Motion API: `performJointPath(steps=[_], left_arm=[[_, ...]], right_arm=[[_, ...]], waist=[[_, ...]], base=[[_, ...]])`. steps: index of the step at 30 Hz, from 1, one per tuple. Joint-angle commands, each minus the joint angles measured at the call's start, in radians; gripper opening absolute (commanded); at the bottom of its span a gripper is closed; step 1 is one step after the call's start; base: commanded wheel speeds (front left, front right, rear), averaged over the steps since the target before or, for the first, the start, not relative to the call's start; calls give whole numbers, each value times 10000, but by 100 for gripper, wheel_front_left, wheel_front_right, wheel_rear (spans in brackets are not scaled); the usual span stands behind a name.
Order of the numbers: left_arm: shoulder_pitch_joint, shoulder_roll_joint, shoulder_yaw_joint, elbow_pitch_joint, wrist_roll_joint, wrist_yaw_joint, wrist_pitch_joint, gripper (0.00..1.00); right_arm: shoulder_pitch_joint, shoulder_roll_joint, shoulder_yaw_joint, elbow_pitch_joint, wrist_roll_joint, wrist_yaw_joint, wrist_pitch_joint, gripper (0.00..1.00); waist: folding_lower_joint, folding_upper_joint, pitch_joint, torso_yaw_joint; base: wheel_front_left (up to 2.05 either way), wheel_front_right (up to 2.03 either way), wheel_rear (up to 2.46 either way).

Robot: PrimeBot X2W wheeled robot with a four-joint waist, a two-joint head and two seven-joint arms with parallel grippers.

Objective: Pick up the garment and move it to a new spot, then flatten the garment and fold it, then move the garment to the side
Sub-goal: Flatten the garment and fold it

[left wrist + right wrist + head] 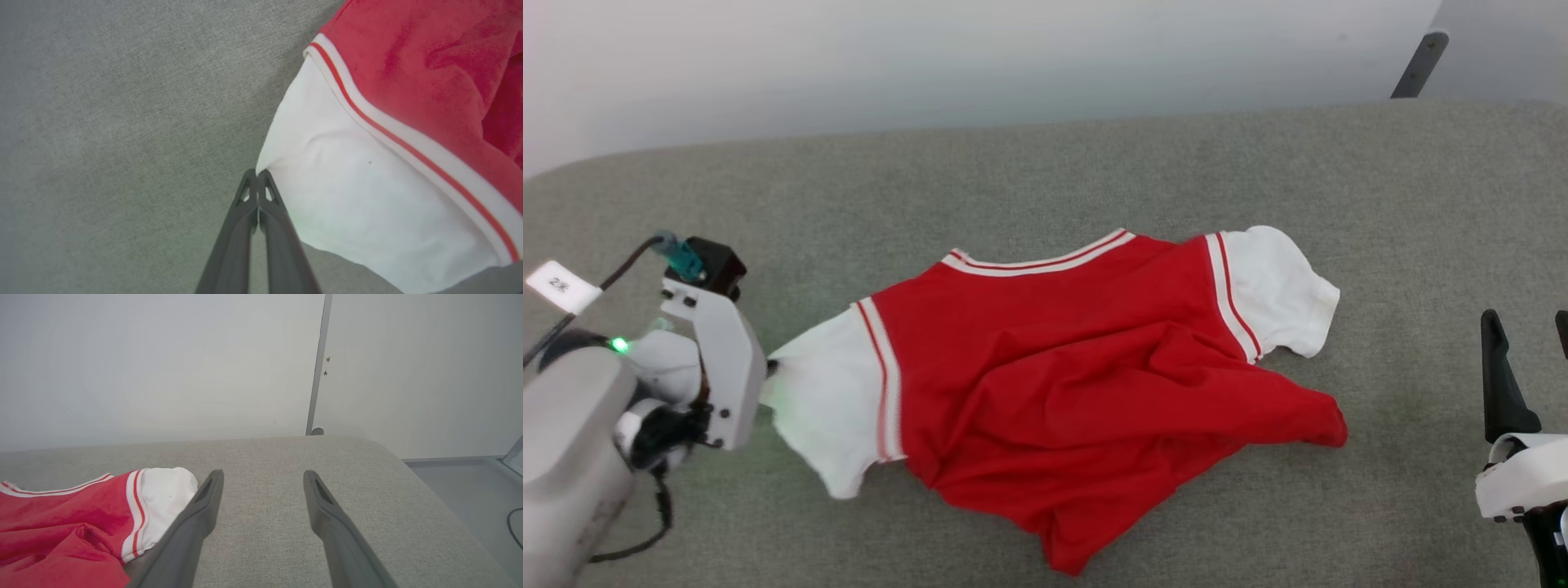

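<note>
We log | garment (1086,384): bright red jersey cloth, short white sleeves, striped trim, rumpled mid-pad on grey woven fabric pad (1045,163) | left gripper (257,173): 2 fingers together, apparently nipping the left-edge sleeve's hem | right gripper (263,473): fingers apart over pad near its right edge.

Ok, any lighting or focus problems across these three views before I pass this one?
Head view: soft even light, no hard shadows; the robot's green lamp tints the white sleeve of the shirt. Left wrist view: red cloth slightly soft, faint green cast beside the left gripper. Right wrist view: sharp, no glare; the grey cushion edge bows.
</note>
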Motion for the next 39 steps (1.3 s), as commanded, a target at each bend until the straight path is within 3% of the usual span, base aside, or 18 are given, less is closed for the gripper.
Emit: performJointPath(steps=[1,7,18,19,20,22,23,32,39], left_arm=[[-125,59,-60,8,128,-14,34,0],[-374,371,-434,323,744,-18,-217,0],[-310,-453,-740,1549,562,-21,-1081,0],[-334,-510,-765,1654,564,-20,-1140,3],[-351,-556,-753,1754,526,-14,-1194,28],[-415,-626,-727,1963,480,-14,-1282,62],[-451,-643,-722,2034,487,-14,-1323,100],[-435,-759,-468,2100,209,14,-1793,100],[22,-814,-426,1989,46,291,-2014,100]], right_arm=[[-54,-60,-9,-32,13,-10,-14,100],[-212,-111,42,-119,79,-10,6,100],[-564,-191,158,-114,100,-10,12,100],[-593,-206,156,-94,105,-10,5,100],[-593,-211,145,-66,101,-10,-5,100],[-575,-221,130,-15,83,-10,-18,100],[-569,-234,123,2,77,-10,-20,100],[-352,-369,255,-15,70,-10,-41,100],[-309,-385,535,-401,4,-10,-19,100]], waist=[[0,0,117,-53],[0,0,515,-206],[0,0,1043,-383],[0,0,1040,-375],[0,0,1016,-357],[0,0,920,-297],[0,0,856,-258],[0,0,64,197],[0,0,-583,402]], base=[[0,0,0],[0,0,0],[0,0,0],[0,0,0],[0,0,0],[0,0,0],[0,0,0],[0,0,0],[0,0,0]])
